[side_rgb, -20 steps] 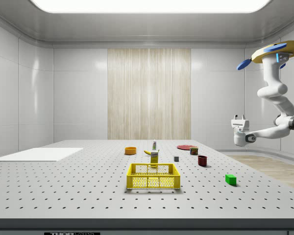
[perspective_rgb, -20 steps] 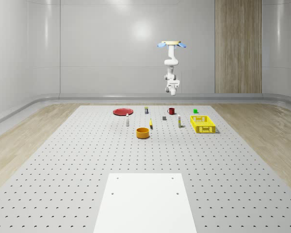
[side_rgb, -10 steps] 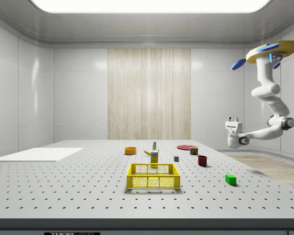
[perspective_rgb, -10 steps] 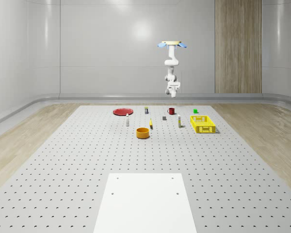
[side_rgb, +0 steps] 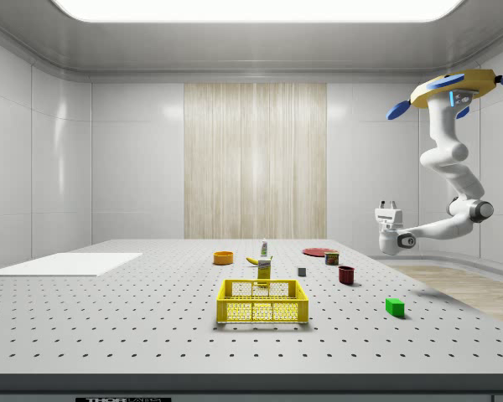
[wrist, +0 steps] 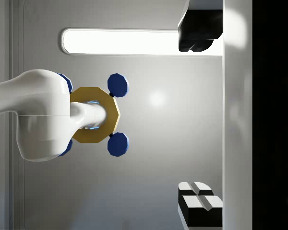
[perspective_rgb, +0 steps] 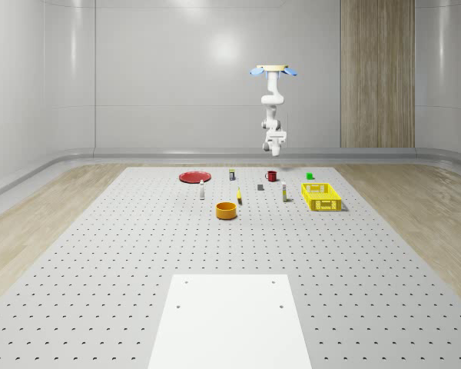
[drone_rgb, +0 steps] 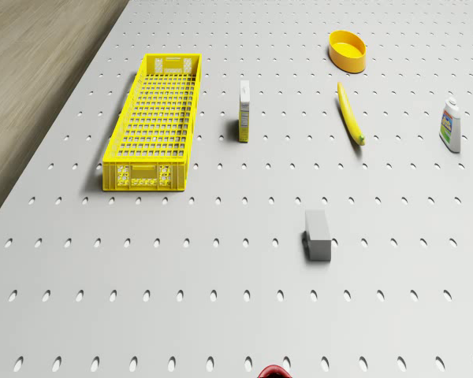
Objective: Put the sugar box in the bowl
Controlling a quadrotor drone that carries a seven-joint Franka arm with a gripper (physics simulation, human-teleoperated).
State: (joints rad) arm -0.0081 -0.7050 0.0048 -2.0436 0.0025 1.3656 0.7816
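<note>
1. We are watching the drone [side_rgb: 455,85] hovering high in the air, above the far edge of the bench [perspective_rgb: 138,254] beyond the red mug [perspective_rgb: 271,176].
2. We are seeing its white arm [side_rgb: 449,172] hanging down and folding toward the crate side, with the gripper [side_rgb: 390,203] held well above the bench and its fingertips pointing up at the ceiling.
3. We are looking along the wrist camera at the ceiling light and the drone's own gold body, with the two fingers [wrist: 199,203] standing well apart: the jaws are spread wide and are holding nothing.
4. We are finding the sugar box [drone_rgb: 243,111] standing upright on the bench just beside the yellow crate [drone_rgb: 154,120], apart from it and untouched.
5. We are spotting the bowl [drone_rgb: 348,49], orange-yellow, resting farther from the drone than the sugar box, with nothing visible inside it.
6. We are noting a banana [drone_rgb: 349,115] lying between the sugar box and a small white bottle [drone_rgb: 451,127], just short of the bowl.
7. We are picking out a grey block [drone_rgb: 318,235] lying nearer the drone than the sugar box.
8. We are also catching a red plate [perspective_rgb: 194,177], a small can [perspective_rgb: 232,174] and a green cube [perspective_rgb: 310,176] ranged along the far part of the bench on either side of the mug.
9. We are seeing the gripper well apart from the sugar box, up in the air near the mug's end of the bench.
</note>
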